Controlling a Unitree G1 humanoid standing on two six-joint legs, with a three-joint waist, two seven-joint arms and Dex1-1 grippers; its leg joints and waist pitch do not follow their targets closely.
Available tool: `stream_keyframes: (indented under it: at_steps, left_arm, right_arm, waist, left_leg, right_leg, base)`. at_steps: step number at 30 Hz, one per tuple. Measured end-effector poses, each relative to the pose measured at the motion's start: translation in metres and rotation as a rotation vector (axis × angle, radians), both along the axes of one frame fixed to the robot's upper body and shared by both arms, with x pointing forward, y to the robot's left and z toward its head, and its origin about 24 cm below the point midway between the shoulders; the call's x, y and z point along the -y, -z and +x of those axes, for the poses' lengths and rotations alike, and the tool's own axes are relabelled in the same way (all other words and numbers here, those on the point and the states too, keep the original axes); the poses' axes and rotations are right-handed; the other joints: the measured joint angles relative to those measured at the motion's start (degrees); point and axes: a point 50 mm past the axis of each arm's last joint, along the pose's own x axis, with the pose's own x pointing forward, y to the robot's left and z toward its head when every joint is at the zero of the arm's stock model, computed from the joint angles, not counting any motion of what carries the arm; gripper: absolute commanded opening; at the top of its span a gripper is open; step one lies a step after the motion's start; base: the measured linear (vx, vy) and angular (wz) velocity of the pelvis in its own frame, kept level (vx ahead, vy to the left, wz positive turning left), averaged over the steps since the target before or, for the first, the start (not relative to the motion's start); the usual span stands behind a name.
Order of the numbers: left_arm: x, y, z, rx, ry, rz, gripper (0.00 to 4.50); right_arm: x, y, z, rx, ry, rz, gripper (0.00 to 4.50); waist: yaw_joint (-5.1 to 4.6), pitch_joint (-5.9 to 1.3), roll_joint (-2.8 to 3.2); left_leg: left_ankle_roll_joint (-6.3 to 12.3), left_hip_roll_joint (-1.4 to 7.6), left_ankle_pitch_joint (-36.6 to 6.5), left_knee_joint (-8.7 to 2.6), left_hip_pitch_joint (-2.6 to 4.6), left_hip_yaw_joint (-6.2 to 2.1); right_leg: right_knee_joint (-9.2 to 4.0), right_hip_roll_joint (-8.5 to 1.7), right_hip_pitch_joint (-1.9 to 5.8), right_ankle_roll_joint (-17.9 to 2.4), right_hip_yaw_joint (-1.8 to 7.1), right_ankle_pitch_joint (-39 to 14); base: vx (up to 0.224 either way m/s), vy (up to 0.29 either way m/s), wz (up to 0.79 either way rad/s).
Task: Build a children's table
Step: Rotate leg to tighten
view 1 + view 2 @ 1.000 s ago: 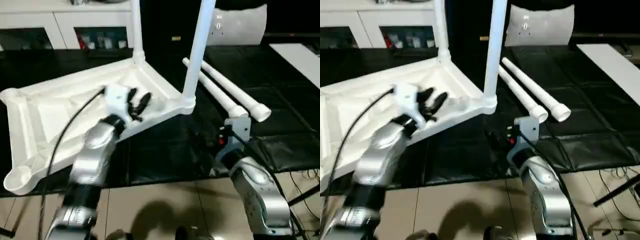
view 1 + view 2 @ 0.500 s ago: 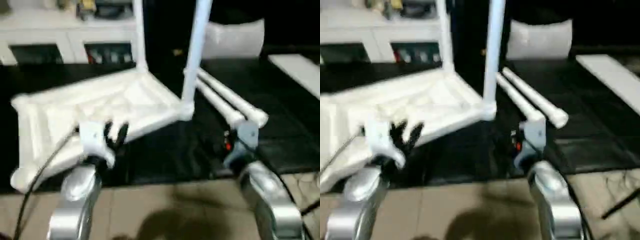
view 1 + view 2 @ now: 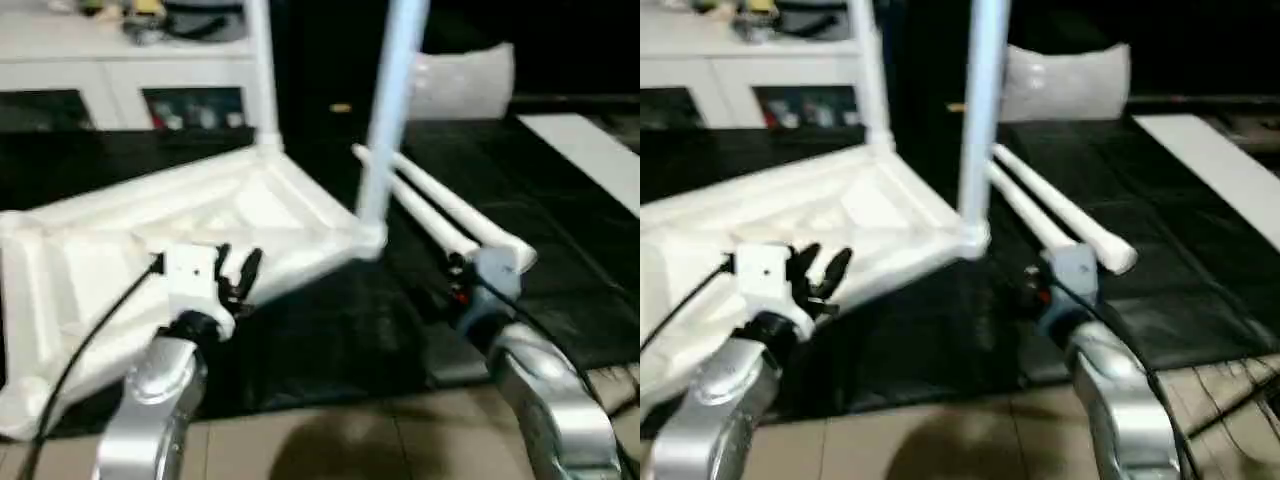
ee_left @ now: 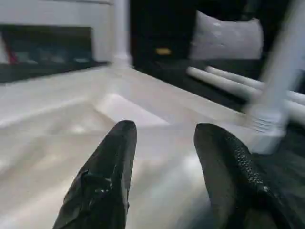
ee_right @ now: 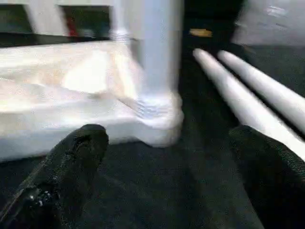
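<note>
You have one white table top lying upside down on the black mat, ribbed underside up, filling the view from about nine o'clock to the centre. Count four legs. Two stand upright, screwed into corner sockets: one leg at the far corner, toward twelve o'clock, and one leg at the corner nearest centre. The other two loose legs lie side by side on the mat, running from the centre out toward three o'clock, just beside that nearer upright leg.

Your left gripper sits at about seven o'clock, over the near edge of the table top, its two black fingers partly spread with nothing between them; whether it touches the plastic you cannot tell. Your right gripper is at about four o'clock, low over the mat, fingers spread wide and empty, pointed at the base of the nearer upright leg, with the two loose legs just beside it.

Behind the mat, a white cabinet stands at eleven o'clock.
</note>
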Motion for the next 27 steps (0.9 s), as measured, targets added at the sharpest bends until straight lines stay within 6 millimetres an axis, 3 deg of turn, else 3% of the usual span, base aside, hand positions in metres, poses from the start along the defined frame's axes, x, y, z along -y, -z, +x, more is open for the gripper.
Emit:
stream_keyframes:
  at_steps: [1, 2, 3, 4, 5, 6, 7, 8, 9, 10, 11, 13, 14, 16, 18, 20, 23, 27]
  left_arm:
    - [-0.004, 0.0, 0.0, 0.0, -0.013, 0.008, 2.24]
    - [-0.007, 0.002, -0.001, -0.011, -0.027, 0.014, 2.24]
    - [-0.006, 0.002, -0.001, -0.011, -0.025, 0.015, 2.24]
    - [-0.006, 0.001, -0.001, -0.007, -0.025, 0.017, 2.24]
    - [-0.006, 0.0, -0.002, -0.003, -0.024, 0.019, 2.24]
    - [-0.005, -0.002, -0.001, 0.007, -0.021, 0.019, 2.24]
    - [-0.003, 0.0, -0.002, -0.001, -0.023, 0.01, 2.24]
    - [0.002, 0.004, -0.004, -0.017, -0.003, 0.004, 2.24]
    - [0.004, 0.005, -0.004, -0.021, 0.005, 0.005, 2.24]
    - [0.004, 0.003, -0.004, -0.014, 0.009, 0.007, 2.24]
    - [0.003, 0.0, -0.004, 0.0, 0.013, 0.018, 2.24]
    - [0.003, -0.004, -0.003, 0.018, 0.027, 0.035, 2.24]
    - [0.0, -0.002, -0.004, 0.01, 0.03, 0.056, 2.24]
    - [-0.004, 0.001, -0.006, -0.012, 0.039, 0.087, 2.24]
    - [-0.004, 0.003, -0.008, -0.024, 0.067, 0.099, 2.24]
    - [-0.003, 0.003, -0.008, -0.027, 0.101, 0.114, 2.24]
    - [0.0, 0.006, -0.01, -0.057, 0.159, 0.137, 2.24]
    - [-0.01, 0.009, -0.012, -0.122, 0.219, 0.173, 2.42]
  right_arm:
    - [-0.005, -0.001, 0.001, 0.002, -0.03, -0.001, 4.5]
    - [-0.007, -0.002, 0.001, 0.007, -0.052, -0.006, 4.5]
    - [-0.006, -0.002, 0.001, 0.009, -0.054, -0.016, 4.5]
    - [-0.005, -0.003, 0.002, 0.014, -0.053, -0.019, 4.5]
    - [-0.004, -0.004, 0.002, 0.02, -0.053, -0.016, 4.5]
    - [-0.002, -0.004, 0.003, 0.026, -0.053, -0.016, 4.5]
    - [0.001, -0.003, 0.003, 0.023, -0.048, -0.017, 4.5]
    - [0.005, -0.001, 0.004, 0.011, -0.04, -0.022, 4.5]
    - [0.006, 0.001, 0.003, 0.002, -0.05, -0.028, 4.5]
    - [0.006, 0.001, 0.003, 0.0, -0.078, -0.04, 4.5]
    - [0.005, 0.001, 0.002, 0.003, -0.115, -0.052, 4.5]
    - [0.002, -0.002, 0.001, 0.017, -0.161, -0.053, 4.5]
    - [-0.004, -0.001, -0.001, 0.015, -0.197, -0.034, 4.5]
    - [-0.015, -0.004, -0.005, 0.029, -0.279, -0.009, 4.5]
    - [-0.014, -0.007, -0.005, 0.041, -0.304, -0.005, 4.5]
    - [-0.009, -0.008, -0.003, 0.042, -0.305, -0.019, 4.5]
    - [-0.005, -0.009, 0.002, 0.044, -0.301, -0.03, 4.5]
    - [-0.001, -0.017, 0.01, 0.059, -0.302, -0.055, 4.5]
  waist:
    - [-0.85, -0.2, -1.17]
    - [-2.07, -0.36, -1.42]
    - [-2.49, -0.58, -1.76]
    - [-2.82, -0.81, -2.33]
    - [-3.11, -0.85, -3.5]
    - [-3.09, -0.87, -5.23]
    - [-2.28, -0.75, -6.24]
    - [-0.45, -0.24, -5.13]
    - [0.45, -0.13, -5.03]
    - [1.15, -0.2, -4.81]
    - [1.92, -0.41, -4.37]
    - [2.64, -0.81, -1.95]
    - [2.51, -0.96, -2.11]
    - [2.43, -1.09, -2.93]
    - [2.56, -1.25, -3.25]
    - [2.87, -1.11, -3.52]
    - [2.79, -0.67, -3.95]
    - [2.7, -0.24, -3.96]
  left_leg:
    - [0.31, -1.11, 0.0, -0.56, 0.24, -0.84]
    - [0.8, -2.02, -0.3, -0.62, 0.44, -2.39]
    - [1.37, -2.69, -0.6, -0.73, 0.76, -3.02]
    - [1.63, -3.68, -0.8, -1.0, 1.07, -3.38]
    - [1.87, -5.27, -1.0, -1.18, 1.53, -3.93]
    - [1.81, -7.04, -1.2, -1.27, 1.66, -3.92]
    - [1.92, -7.03, -2.0, -0.76, 2.54, -2.76]
    - [5.25, -5.53, -3.1, 2.61, 2.27, -1.25]
    - [5.52, -5.21, -3.3, 4.9, 1.45, -0.5]
    - [4.74, -4.96, -2.8, 5.75, 0.68, -0.13]
    - [3.14, -4.05, -1.8, 4.51, -0.58, 0.12]
    - [0.43, -0.72, 3.6, -1.38, -2.18, 0.05]
    - [-0.63, -0.47, 3.0, -0.36, -2.2, -0.13]
    - [-0.43, -0.95, 2.9, -0.4, -2.51, -0.11]
    - [-0.31, -1.7, 3.0, -0.78, -2.58, 0.12]
    - [-0.23, -1.89, 3.8, -1.85, -2.68, 0.75]
    - [-0.25, -0.99, 4.0, -2.5, -2.31, 2.06]
    - [-0.4, 0.01, 4.1, -2.49, -2.04, 3.36]
  right_leg:
    - [2.68, -0.14, -1.1, -1.5, 0.57, -1.0]
    - [7.32, 0.17, -2.65, -0.9, 0.99, -1.7]
    - [9.14, 0.38, -4.26, -0.4, 1.45, -1.9]
    - [9.42, 0.18, -6.03, 0.5, 2.43, -1.9]
    - [7.68, -0.29, -7.65, 1.1, 4.11, -1.3]
    - [4.28, -1.34, -7.72, 1.8, 6.13, 1.3]
    - [4.76, -1.31, -6.78, 1.5, 7.03, 2.1]
    - [3.58, -0.44, -5.28, 1.1, 7.23, 1.8]
    - [2.85, -0.38, -4.35, 1.0, 7.24, 1.7]
    - [1.98, -0.36, -3.33, 0.7, 7.28, 1.8]
    - [1.3, -0.04, -2.58, 0.6, 7.08, 1.7]
    - [1.32, 1.52, -2.07, 0.5, 5.44, 1.2]
    - [2.66, 1.35, -3.14, 0.6, 5.03, 0.9]
    - [3.51, 0.64, -4.33, 1.1, 5.43, 1.4]
    - [2.08, -0.35, -4.32, 3.0, 5.82, 1.4]
    - [1.83, -0.83, -4.29, 3.0, 5.78, 1.7]
    - [1.59, -0.91, -4.13, 2.1, 5.5, 2.0]
    - [1.62, -0.98, -4.16, 1.4, 5.24, 2.7]
  base:
    - [0.24, 0.03, 0.47]
    - [0.19, 0.011, 0.65]
    - [0.19, 0.011, 0.65]
    - [0.172, -0.006, 0.66]
    - [0.132, -0.041, 0.62]
    - [0.132, -0.041, 0.62]
    - [0.165, -0.095, 0.49]
    - [0.218, -0.08, 0.04]
    - [0.218, -0.08, 0.04]
    - [0.186, -0.009, -0.08]
    - [0.156, 0.013, -0.04]
    - [0.156, 0.032, -0.05]
    - [0.153, 0.069, -0.04]
    - [0.13, 0.061, -0.03]
    - [0.0, 0.0, 0.0]
    - [0.0, 0.0, 0.0]
    - [-0.054, -0.009, 0.03]
    - [-0.087, -0.008, -0.02]
